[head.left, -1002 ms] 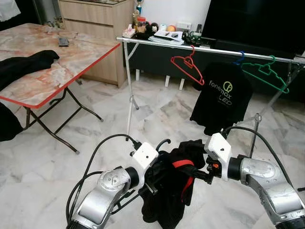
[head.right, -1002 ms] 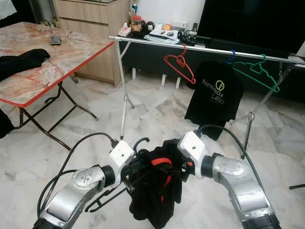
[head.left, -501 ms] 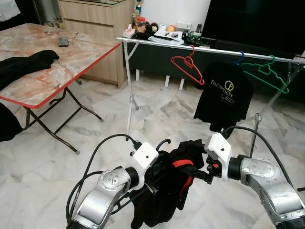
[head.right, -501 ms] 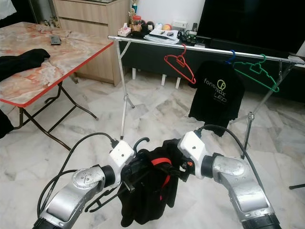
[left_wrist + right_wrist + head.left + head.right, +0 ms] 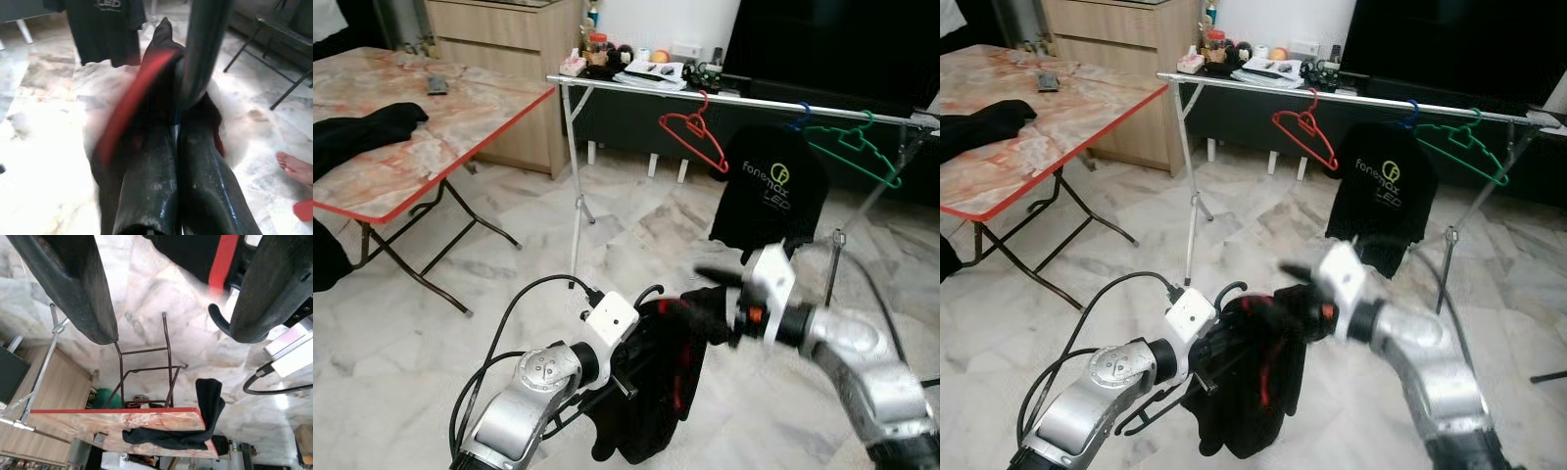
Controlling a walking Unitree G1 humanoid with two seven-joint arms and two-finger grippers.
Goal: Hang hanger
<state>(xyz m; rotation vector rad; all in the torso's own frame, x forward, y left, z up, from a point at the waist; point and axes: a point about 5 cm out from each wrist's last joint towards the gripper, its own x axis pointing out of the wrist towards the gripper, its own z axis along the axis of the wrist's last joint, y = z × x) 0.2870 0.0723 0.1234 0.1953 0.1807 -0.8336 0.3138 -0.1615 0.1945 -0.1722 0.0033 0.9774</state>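
My left gripper [image 5: 625, 364] is shut on a black hanger whose hook [image 5: 651, 291] sticks up beside it. A black garment with red trim [image 5: 651, 397] droops from that hanger, low in front of me. In the left wrist view the two fingers [image 5: 146, 186] lie close together with the garment's red strip [image 5: 132, 103] beyond them. My right gripper [image 5: 713, 292] is blurred, raised just right of the garment, and open; the right wrist view shows nothing in its gap [image 5: 173, 333]. Ahead stands the clothes rack, its rail [image 5: 744, 98] at mid height.
On the rail hang a red hanger [image 5: 693, 137], a black printed T-shirt [image 5: 771, 196] and a green hanger [image 5: 857, 152]. A red-edged marble folding table [image 5: 440, 127] with black clothes [image 5: 362, 132] stands left. A person's bare foot [image 5: 298, 169] rests on the floor.
My right gripper has let go of the garment and swung up, now blurred. The garment still hangs from the hanger in my left gripper.
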